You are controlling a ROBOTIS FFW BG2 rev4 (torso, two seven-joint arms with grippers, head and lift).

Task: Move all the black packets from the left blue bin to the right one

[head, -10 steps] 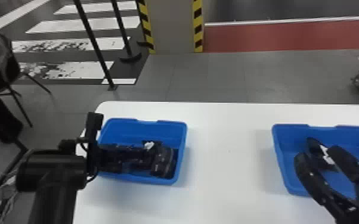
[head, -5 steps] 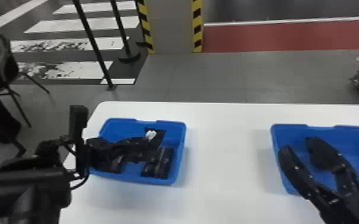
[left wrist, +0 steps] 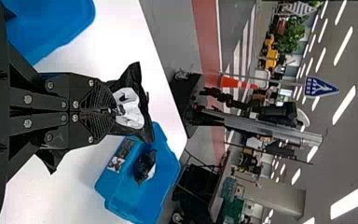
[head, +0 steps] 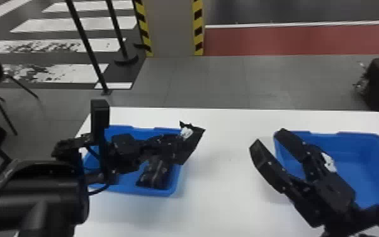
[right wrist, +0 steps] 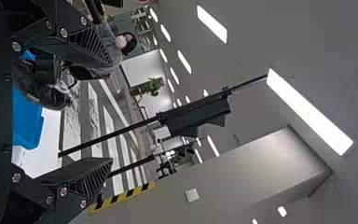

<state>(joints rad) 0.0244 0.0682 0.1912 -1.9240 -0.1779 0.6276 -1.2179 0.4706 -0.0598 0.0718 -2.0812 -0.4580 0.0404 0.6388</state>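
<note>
Pinching one black packet (head: pixel 195 141) at the tips of the left claw (head: pixel 179 145), with black film out past both sides of the closed fingers. In the head view, held across the inner edge of the left blue bin (head: pixel 126 186), near another packet (head: pixel 155 173) inside. Wide open with the right claw (head: pixel 269 138), by the right blue bin (head: pixel 365 170), with a further packet (left wrist: pixel 144 165) in that bin.

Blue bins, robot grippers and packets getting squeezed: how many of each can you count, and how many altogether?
Blue bins: 2, left bin and right bin
Grippers: 2, left gripper and right gripper
Squeezed black packet: 1
Total: 5
</note>
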